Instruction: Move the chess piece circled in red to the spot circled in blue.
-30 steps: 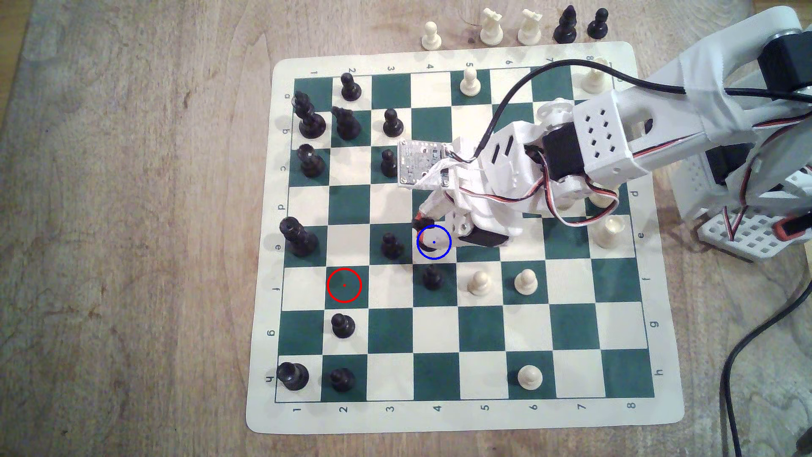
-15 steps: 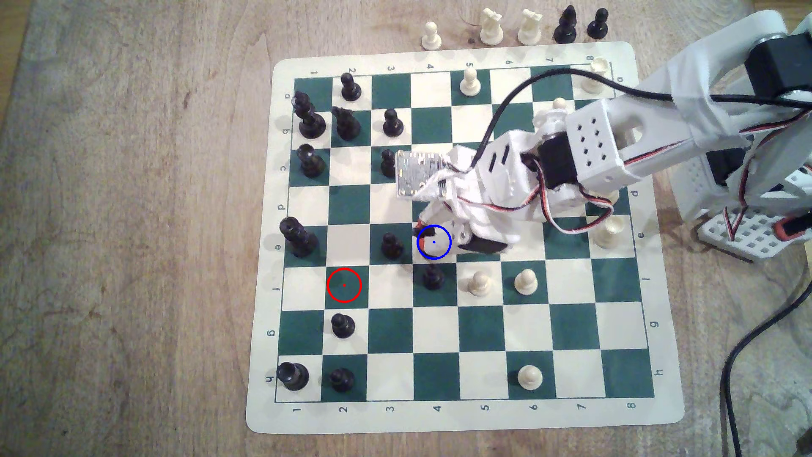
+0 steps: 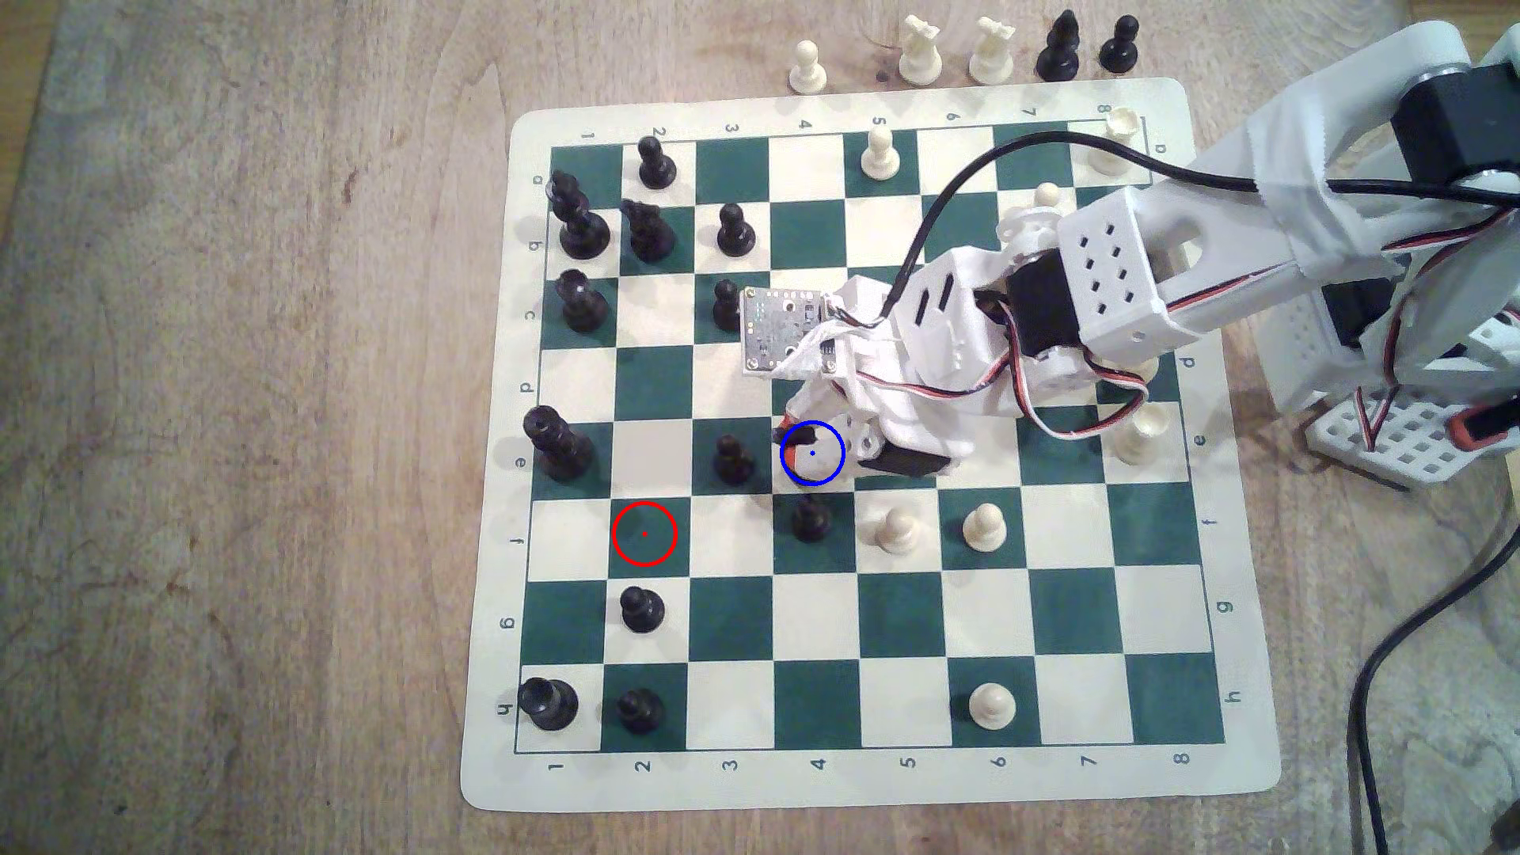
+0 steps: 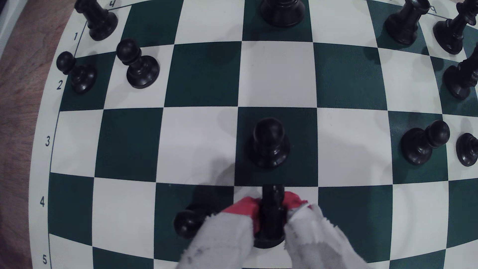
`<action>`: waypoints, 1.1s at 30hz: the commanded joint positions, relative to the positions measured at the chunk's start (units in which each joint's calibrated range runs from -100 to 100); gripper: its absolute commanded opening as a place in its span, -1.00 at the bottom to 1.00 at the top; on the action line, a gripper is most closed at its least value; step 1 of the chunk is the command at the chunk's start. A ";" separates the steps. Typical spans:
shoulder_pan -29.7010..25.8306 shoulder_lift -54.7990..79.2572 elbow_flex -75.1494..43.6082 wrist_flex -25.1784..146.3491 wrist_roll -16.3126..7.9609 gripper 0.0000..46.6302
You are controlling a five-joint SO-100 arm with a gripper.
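My gripper is at the spot circled in blue, a cream square, and is shut on the black knight-shaped chess piece. In the wrist view the piece stands upright between my red-padded fingers, with its round base low over the cream square. I cannot tell whether the base touches the board. The red ring marks a green square with nothing on it, down and to the exterior view's left of the gripper.
Black pawns stand close by: one on the green square to the exterior view's left, another just below. White pawns stand to the lower right. Captured pieces line the board's top edge.
The forearm and wrist have moved down a little, uncovering a white pawn behind the arm. The gripper tip stays at the blue ring with the piece in it.
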 commanded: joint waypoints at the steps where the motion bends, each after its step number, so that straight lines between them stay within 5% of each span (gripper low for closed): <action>1: 0.27 -2.02 -0.61 0.41 0.10 -0.98; 8: -0.12 -2.36 -0.43 1.72 0.15 -0.91; 12: 0.03 -2.61 -0.16 1.80 -0.15 -0.55; 16: 0.19 -4.05 0.48 1.80 -0.29 -0.44; 33: 2.30 -23.07 7.01 11.22 -0.59 -0.49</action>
